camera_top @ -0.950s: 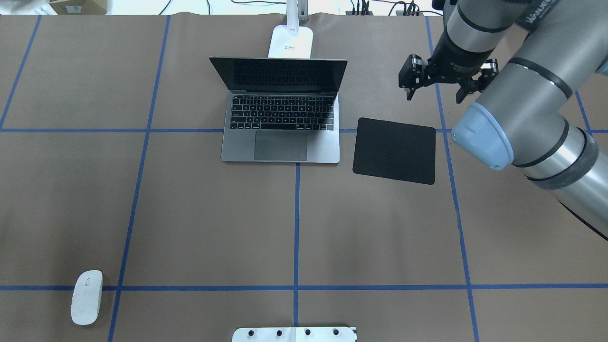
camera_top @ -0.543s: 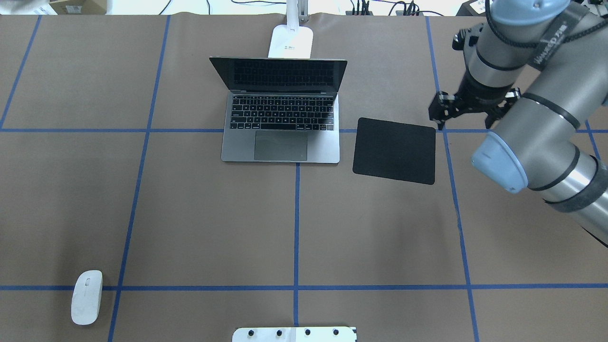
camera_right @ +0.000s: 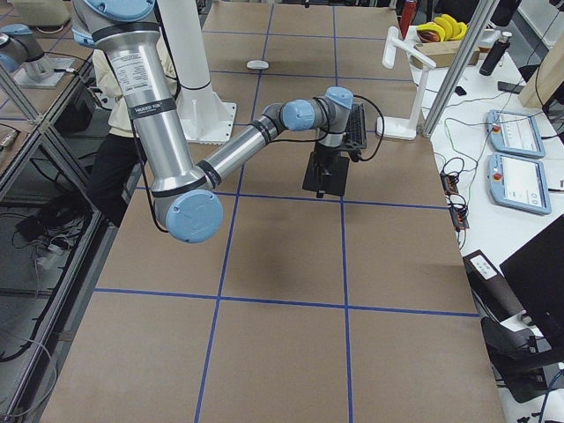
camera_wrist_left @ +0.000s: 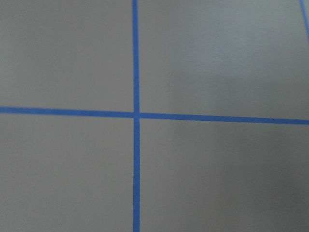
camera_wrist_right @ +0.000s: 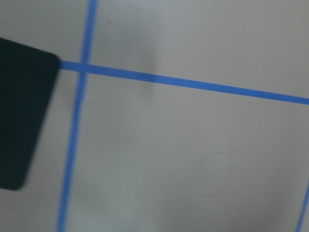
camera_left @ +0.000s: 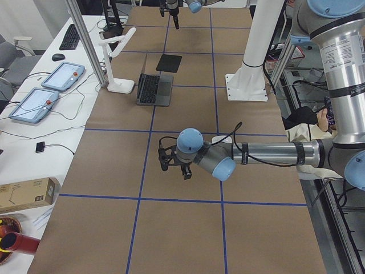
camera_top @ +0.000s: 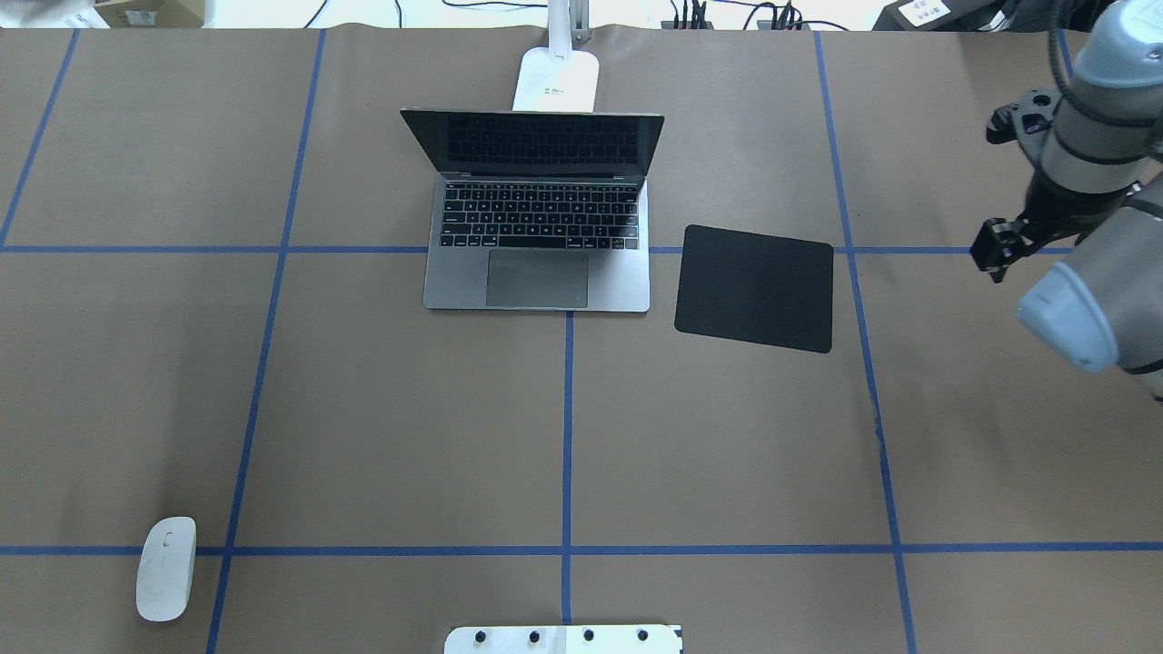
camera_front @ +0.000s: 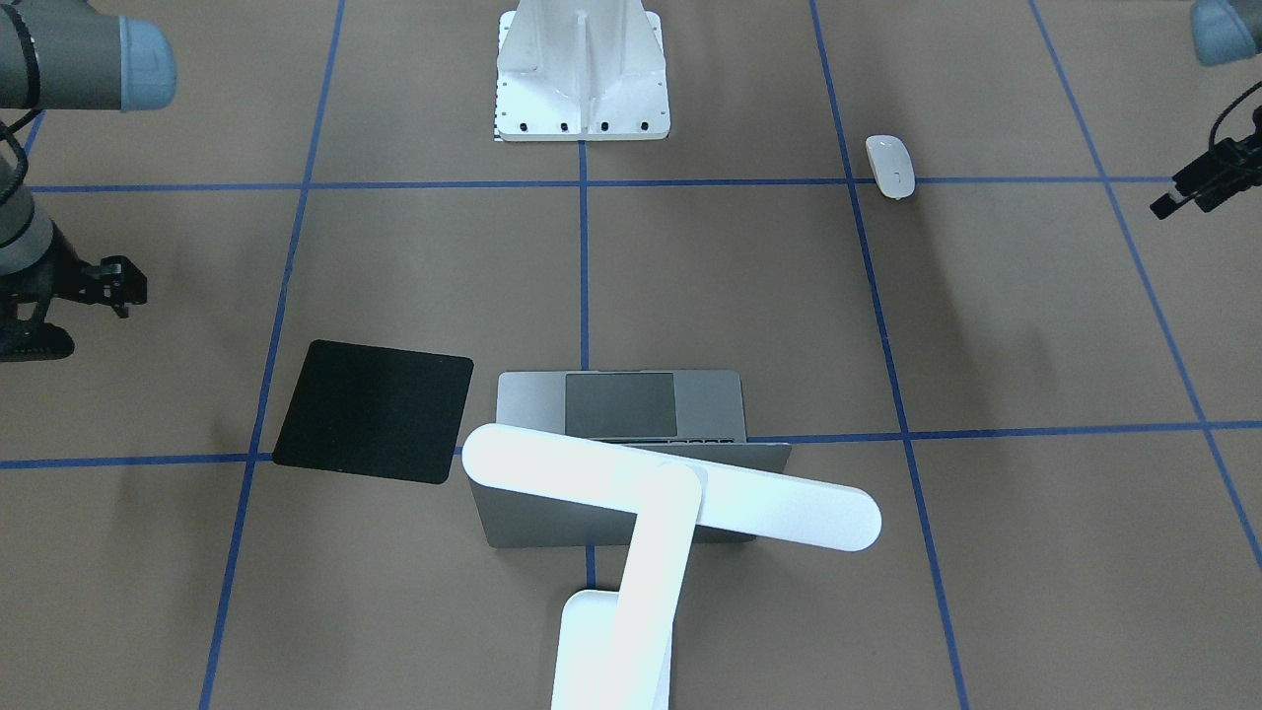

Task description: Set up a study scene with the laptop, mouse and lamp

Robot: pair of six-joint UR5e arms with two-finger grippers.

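The laptop (camera_top: 536, 232) stands open at the table's far middle, screen dark. The lamp (camera_front: 670, 498) stands behind it, its base (camera_top: 556, 80) at the far edge and its bar head over the lid. The mouse (camera_top: 166, 569) lies alone at the near left; it also shows in the front view (camera_front: 889, 166). My right gripper (camera_top: 995, 252) hangs open and empty to the right of a black mat (camera_top: 754, 288), partly hidden by its own arm. My left gripper (camera_left: 174, 166) hovers over bare table with nothing in it. It is open.
A white bolted pedestal (camera_front: 582, 69) stands at the near middle edge. Blue tape lines cross the brown table cover (camera_top: 409, 427). The right wrist view shows the black mat's corner (camera_wrist_right: 21, 116) and tape lines; the left wrist view shows only a tape crossing.
My right arm has swung to the right and nearer, from behind the mat's far edge to well right of the mat. The laptop, lamp, mouse and mat have not moved.
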